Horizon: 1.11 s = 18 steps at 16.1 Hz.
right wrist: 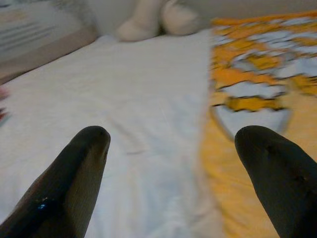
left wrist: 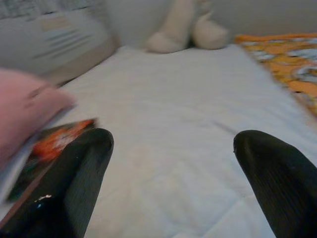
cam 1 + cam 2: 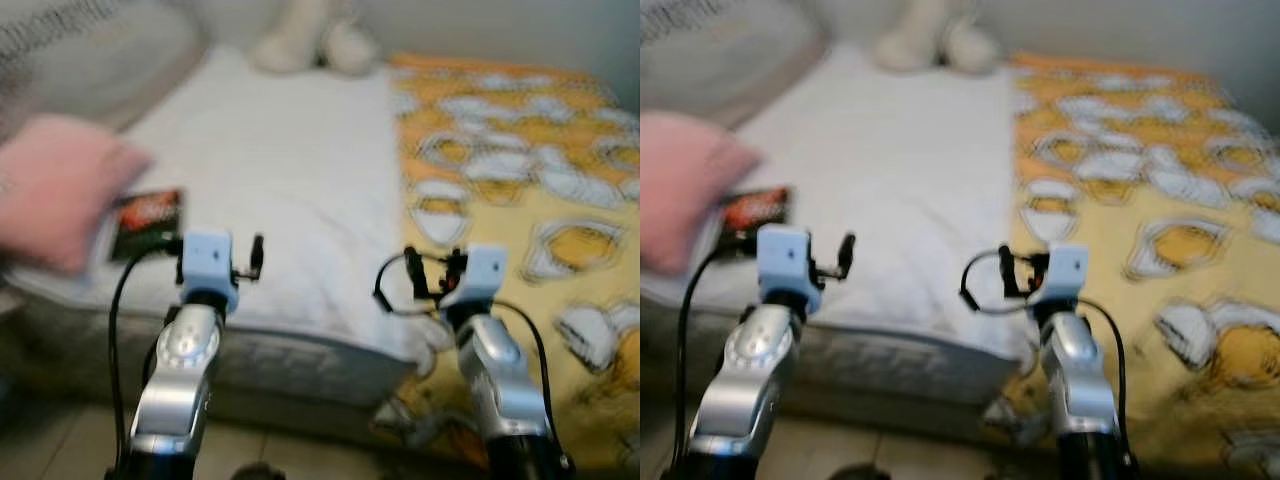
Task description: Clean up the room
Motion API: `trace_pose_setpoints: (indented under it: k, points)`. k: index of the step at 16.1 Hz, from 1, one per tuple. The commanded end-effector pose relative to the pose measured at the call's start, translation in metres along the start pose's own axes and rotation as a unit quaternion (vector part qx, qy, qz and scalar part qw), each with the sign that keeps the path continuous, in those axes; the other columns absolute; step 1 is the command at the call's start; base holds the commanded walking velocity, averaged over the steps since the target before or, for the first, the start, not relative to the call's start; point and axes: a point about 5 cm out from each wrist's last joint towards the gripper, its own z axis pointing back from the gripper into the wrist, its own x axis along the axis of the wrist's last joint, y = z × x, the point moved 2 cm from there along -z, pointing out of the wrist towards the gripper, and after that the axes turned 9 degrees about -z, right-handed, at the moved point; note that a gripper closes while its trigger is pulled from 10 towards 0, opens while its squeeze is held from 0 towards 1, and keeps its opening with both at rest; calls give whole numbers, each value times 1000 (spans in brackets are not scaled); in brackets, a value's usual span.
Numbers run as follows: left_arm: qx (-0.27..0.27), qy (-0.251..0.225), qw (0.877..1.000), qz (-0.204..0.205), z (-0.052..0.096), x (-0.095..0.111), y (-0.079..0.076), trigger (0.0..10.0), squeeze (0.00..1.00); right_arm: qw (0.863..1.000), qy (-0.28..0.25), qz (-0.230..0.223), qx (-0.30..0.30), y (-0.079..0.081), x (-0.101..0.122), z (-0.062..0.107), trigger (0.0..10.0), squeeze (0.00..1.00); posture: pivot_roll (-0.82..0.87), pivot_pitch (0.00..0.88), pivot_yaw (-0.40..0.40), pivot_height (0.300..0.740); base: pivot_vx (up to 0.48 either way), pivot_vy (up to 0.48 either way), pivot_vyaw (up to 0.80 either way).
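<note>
In front of me is a bed with a white sheet [image 3: 290, 170]. A yellow and orange patterned blanket [image 3: 520, 180] covers its right half. At the left edge lies a pink pillow [image 3: 55, 190], with a dark packet printed in red and orange [image 3: 148, 222] right beside it. A cream plush toy [image 3: 310, 40] sits at the far end. My left gripper [image 2: 171, 144] is open over the near left of the sheet, close to the packet [image 2: 54, 144]. My right gripper [image 1: 171, 136] is open above the line where sheet meets blanket. Neither holds anything.
A grey striped pillow [image 3: 80, 50] leans at the bed's far left. The mattress's front edge [image 3: 290, 350] runs just beyond my two arms, with tiled floor [image 3: 300, 455] below it. The picture is blurred.
</note>
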Motion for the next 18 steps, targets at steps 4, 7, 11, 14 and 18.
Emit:
trace_pose_setpoints:
  k: [4, 7, 11, 14, 18]
  points:
    - [4, 4, 1000, 22, 1, -1, -4, 10000, 0, 1000, 1, -9, 2, -6, 2, -6, 10000, 0, -19, 0, -15, 737, 0, 66, 473]
    - [11, 5, 999, 36, 1, -1, -5, 10000, 0, 1000, 3, -11, -5, -10, 2, -7, 10000, 0, -16, 0, -25, 740, 0, 393, 460]
    - [9, 6, 999, 38, 1, -2, -9, 10000, 0, 1000, 5, -12, 1, -9, 1, -9, 10000, 0, -16, 0, -26, 740, 0, 327, 450]
    - [4, 0, 999, 37, 1, 1, -11, 10000, 0, 1000, 9, -14, 3, -10, -1, -9, 10000, 0, -14, 0, -26, 740, 0, 0, 448]
    - [7, 4, 1000, 22, 3, -4, -7, 10000, 0, 1000, 11, -17, 6, -11, -2, -11, 10000, 0, -6, 0, -30, 740, 0, 0, 439]
